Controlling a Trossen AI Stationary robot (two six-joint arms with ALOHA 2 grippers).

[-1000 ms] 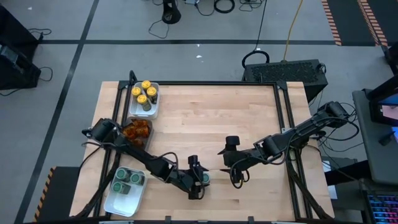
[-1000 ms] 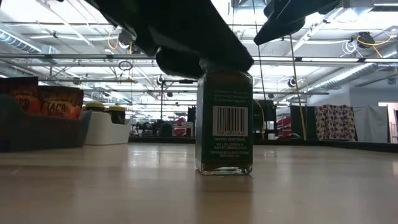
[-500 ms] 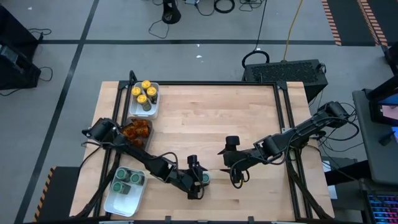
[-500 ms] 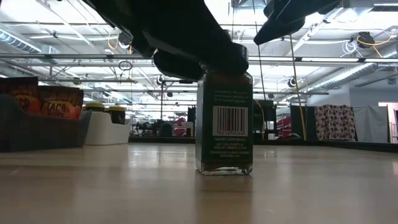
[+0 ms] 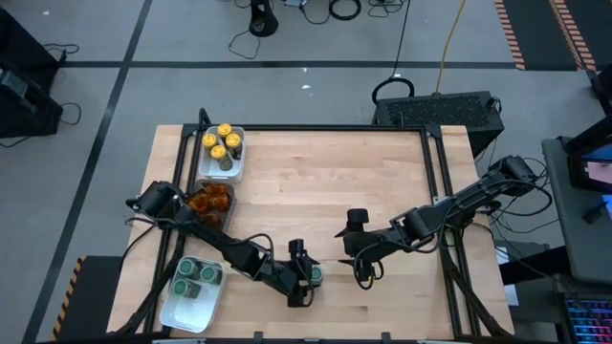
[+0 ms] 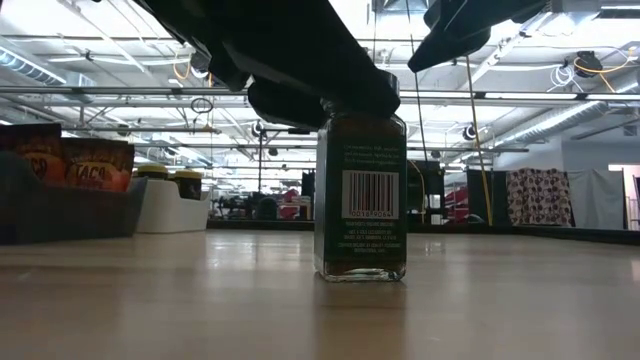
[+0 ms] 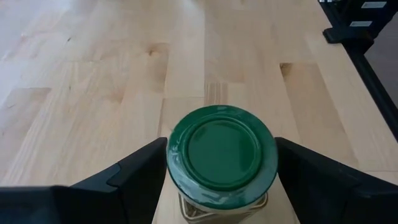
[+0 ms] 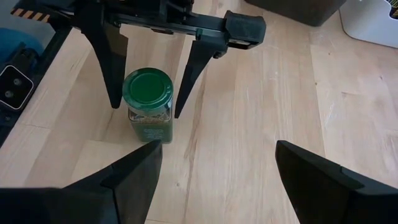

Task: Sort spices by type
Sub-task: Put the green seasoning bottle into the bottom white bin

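Observation:
A green-lidded spice jar (image 5: pixel 314 272) stands upright near the table's near edge; the low view shows its barcode label (image 6: pixel 360 195). My left gripper (image 7: pixel 222 158) is over it, one finger on each side of the green lid (image 8: pixel 148 92). My right gripper (image 5: pixel 363 279) hangs open just to the jar's right, touching nothing, its fingers (image 8: pixel 143 165) spread wide. Yellow-lidded jars (image 5: pixel 222 143) stand in a white tray. Orange-brown packets (image 5: pixel 210 201) fill the dark grey tray. More green-lidded jars (image 5: pixel 196 277) stand in the near-left white tray. My left gripper is still open around the jar's green lid (image 7: pixel 174 155), with the two fingers (image 7: pixel 134 174) on opposite sides of the rim. The fingers come from above, slanting down. The jar stands upright with its base (image 6: pixel 360 272) on the table.
Three trays line the table's left side: a white one (image 5: pixel 237 170) far, a dark grey one (image 5: pixel 196 191) in the middle, a white one (image 5: pixel 186 311) near. Bare wood (image 5: pixel 335 182) spreads across the centre and right. Black frame rails (image 5: pixel 435 191) edge the table.

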